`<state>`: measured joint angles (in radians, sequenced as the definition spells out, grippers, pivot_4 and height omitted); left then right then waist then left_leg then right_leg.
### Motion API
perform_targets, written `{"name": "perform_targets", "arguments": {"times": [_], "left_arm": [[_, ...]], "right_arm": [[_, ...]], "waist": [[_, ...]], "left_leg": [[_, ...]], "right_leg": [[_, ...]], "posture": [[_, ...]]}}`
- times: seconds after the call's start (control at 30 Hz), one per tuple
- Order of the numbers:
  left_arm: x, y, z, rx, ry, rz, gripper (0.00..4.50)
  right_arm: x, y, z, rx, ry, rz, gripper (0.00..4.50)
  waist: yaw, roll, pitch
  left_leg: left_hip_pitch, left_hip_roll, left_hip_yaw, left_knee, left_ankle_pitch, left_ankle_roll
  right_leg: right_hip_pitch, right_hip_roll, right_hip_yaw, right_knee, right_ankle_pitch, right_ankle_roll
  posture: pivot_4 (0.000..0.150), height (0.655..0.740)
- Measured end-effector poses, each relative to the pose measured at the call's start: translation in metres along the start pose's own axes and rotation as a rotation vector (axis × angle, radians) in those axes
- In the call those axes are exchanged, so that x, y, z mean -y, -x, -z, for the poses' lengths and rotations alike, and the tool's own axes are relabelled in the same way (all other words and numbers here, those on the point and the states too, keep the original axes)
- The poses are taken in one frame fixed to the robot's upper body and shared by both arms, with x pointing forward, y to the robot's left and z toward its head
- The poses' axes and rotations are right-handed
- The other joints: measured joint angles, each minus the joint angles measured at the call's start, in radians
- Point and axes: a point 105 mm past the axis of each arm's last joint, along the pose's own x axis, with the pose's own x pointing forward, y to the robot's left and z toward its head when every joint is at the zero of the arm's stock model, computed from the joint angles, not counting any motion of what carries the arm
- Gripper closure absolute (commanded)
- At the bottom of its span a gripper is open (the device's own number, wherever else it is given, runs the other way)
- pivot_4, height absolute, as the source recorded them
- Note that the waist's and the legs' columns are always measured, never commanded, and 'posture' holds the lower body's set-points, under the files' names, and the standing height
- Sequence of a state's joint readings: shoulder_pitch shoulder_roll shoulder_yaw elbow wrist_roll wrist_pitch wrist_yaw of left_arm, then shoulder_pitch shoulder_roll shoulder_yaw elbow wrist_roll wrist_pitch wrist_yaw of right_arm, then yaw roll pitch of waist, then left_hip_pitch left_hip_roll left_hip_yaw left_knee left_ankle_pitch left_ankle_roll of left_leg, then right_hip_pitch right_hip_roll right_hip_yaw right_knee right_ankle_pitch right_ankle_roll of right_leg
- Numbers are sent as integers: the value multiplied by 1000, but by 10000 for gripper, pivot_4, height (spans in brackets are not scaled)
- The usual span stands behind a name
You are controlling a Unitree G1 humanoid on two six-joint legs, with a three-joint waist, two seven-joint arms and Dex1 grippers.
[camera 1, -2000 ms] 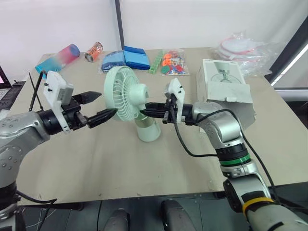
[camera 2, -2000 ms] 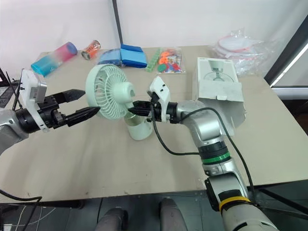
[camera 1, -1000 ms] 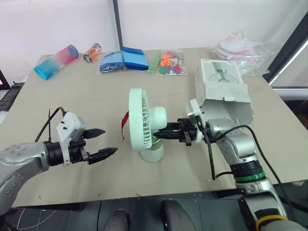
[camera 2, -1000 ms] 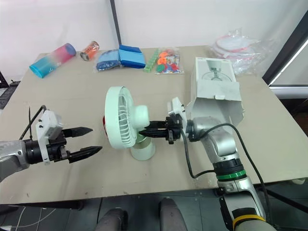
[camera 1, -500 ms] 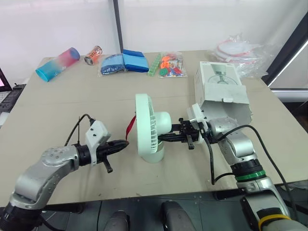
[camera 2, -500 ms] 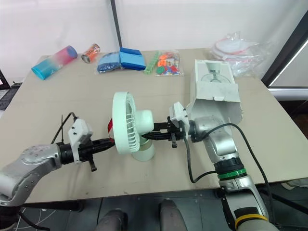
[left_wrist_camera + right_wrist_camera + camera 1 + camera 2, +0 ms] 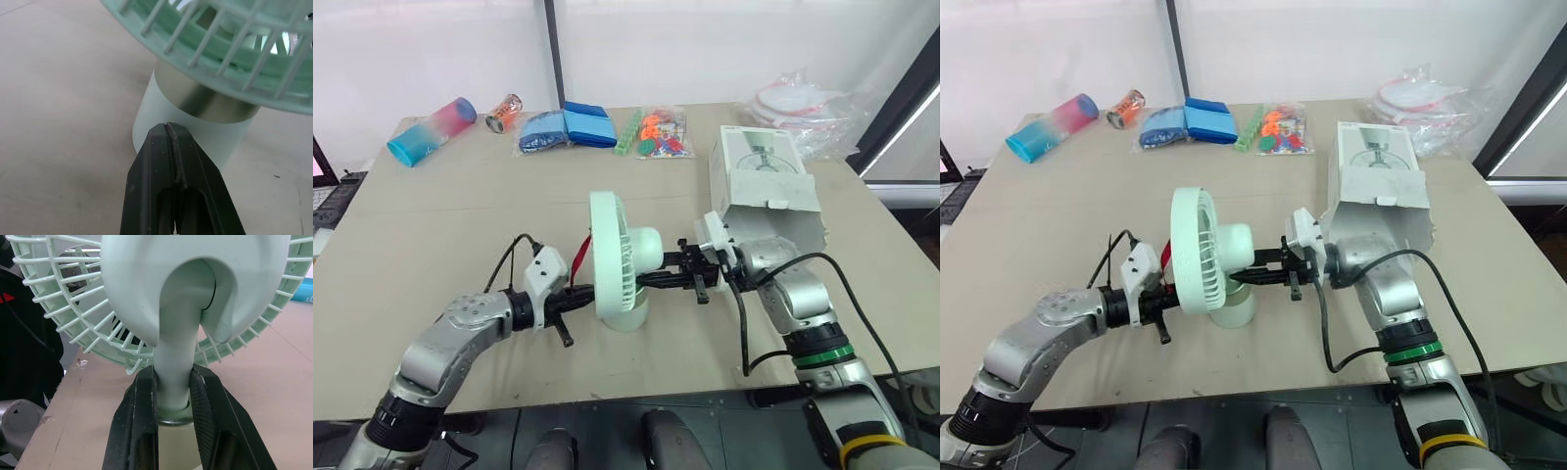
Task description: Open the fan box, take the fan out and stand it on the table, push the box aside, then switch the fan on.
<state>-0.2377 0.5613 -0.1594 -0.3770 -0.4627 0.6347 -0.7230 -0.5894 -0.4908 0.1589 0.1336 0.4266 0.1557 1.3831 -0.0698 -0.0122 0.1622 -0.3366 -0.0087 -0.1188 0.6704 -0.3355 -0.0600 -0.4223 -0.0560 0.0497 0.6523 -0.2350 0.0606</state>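
On the table (image 7: 450,211) the fan box (image 7: 765,185) sits open at the right rear, and the fan (image 7: 613,257) stands mid-table. The right gripper (image 7: 172,394) clamps the fan's neck. The left gripper (image 7: 169,129), fingers pressed together, points at its base.

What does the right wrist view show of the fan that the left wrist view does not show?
Right wrist view: the right gripper clamped on the neck of the fan, seen from behind. Left wrist view: the left gripper, fingers shut together, pointing at the round base with its metal band. Both: the green grille and the beige table.
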Motion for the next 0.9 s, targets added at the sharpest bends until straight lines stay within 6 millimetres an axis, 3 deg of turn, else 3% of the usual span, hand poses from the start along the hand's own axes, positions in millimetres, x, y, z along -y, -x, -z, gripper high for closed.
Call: {"name": "perform_targets", "arguments": {"times": [0.9], "left_arm": [[3, -5, 13, -31, 40, 0, 44225]], "right_arm": [[0, 1, -2, -25, -13, 6, 41337]], "waist": [[16, 0, 0]], "left_leg": [[0, 0, 0, 0, 0, 0]], "right_leg": [[0, 0, 0, -1, 0, 0]], "posture": [[1500, 7400]]}}
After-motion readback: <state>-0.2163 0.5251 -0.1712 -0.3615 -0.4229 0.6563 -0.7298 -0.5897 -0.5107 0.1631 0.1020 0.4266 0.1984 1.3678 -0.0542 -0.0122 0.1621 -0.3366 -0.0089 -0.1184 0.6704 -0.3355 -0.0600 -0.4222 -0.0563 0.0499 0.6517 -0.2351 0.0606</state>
